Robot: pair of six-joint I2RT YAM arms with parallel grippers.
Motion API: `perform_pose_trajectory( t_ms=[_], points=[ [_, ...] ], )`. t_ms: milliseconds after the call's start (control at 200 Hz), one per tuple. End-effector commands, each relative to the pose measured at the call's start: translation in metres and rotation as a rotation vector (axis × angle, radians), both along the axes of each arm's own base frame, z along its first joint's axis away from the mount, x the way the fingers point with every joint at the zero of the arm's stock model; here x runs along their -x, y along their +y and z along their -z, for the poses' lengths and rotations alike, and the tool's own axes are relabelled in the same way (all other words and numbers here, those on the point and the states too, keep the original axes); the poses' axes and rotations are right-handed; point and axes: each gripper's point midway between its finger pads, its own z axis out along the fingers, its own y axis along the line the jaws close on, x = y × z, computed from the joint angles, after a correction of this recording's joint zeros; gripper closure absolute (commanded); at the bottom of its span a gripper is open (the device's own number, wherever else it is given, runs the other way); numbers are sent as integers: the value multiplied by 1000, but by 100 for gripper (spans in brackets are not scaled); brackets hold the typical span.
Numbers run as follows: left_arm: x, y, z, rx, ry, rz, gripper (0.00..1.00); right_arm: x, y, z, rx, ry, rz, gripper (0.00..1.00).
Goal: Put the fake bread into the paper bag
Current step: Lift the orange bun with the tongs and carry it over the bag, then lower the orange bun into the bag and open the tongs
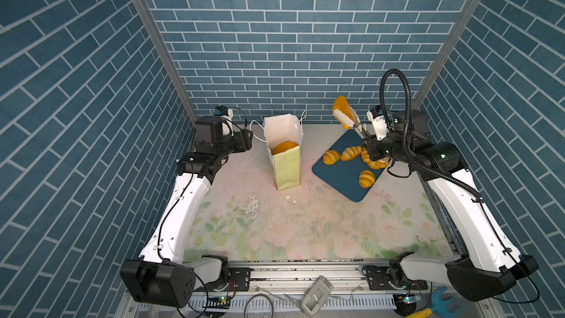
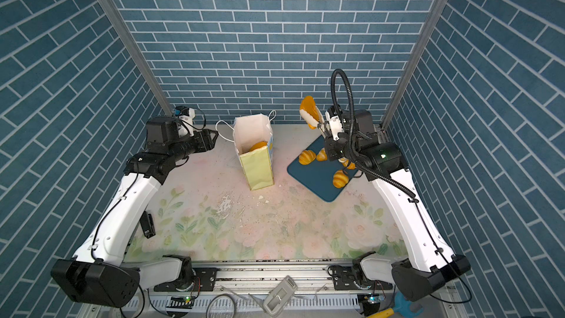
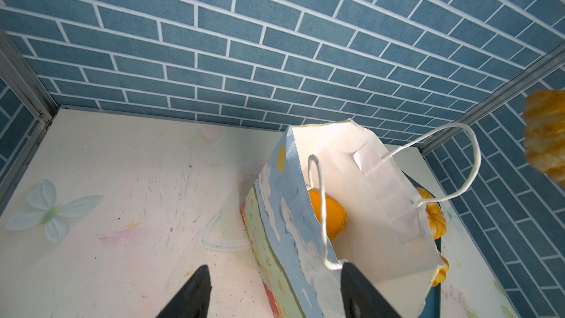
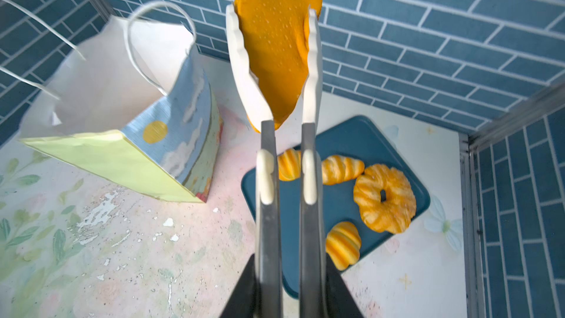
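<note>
Over the far end of the tray (image 4: 342, 209), the right hand (image 4: 290, 295) grips tongs (image 4: 266, 224) pinching the loaf (image 4: 275, 41), raised clear for the trip to the paper bag (image 1: 286, 166); the left hand (image 3: 274, 270), half spread, hangs in the air just left of it, not touching it.

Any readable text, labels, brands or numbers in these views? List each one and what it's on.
No text can be read in any view.
paper bag: side panel shows only clouds and a yellow dot, no words.
grey device: faint mark, too blurred to read.
black module: any label too small to read.
tongs: no marking visible.
</note>
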Motion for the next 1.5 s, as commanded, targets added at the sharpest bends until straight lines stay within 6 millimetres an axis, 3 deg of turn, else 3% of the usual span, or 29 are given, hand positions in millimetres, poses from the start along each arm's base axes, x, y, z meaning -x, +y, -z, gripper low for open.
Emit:
perform_pose_trajectory(
  t_ms=[0, 315, 625, 805, 1095, 1305, 1495],
  points=[
    [0, -4, -9, 1, -23, 19, 31, -5, 27, -30, 6, -123, -106, 74],
    [-3, -12, 12, 38, 25, 47, 31, 9, 86, -51, 15, -212, -295, 74],
    [-1, -12, 17, 55, 35, 38, 31, 20, 139, -47, 64, -239, -446, 73],
    [3, -10, 17, 63, 38, 23, 31, 3, 160, -24, 89, -191, -445, 73],
    [14, -8, 23, 64, 52, 10, 31, -29, 171, 18, 181, -106, -371, 73],
    [20, -5, 25, 58, 57, -2, 31, -27, 174, 42, 207, -38, -382, 72],
    [21, -6, 24, 66, 62, -4, 31, -25, 168, 52, 243, -2, -378, 69]
  ],
)
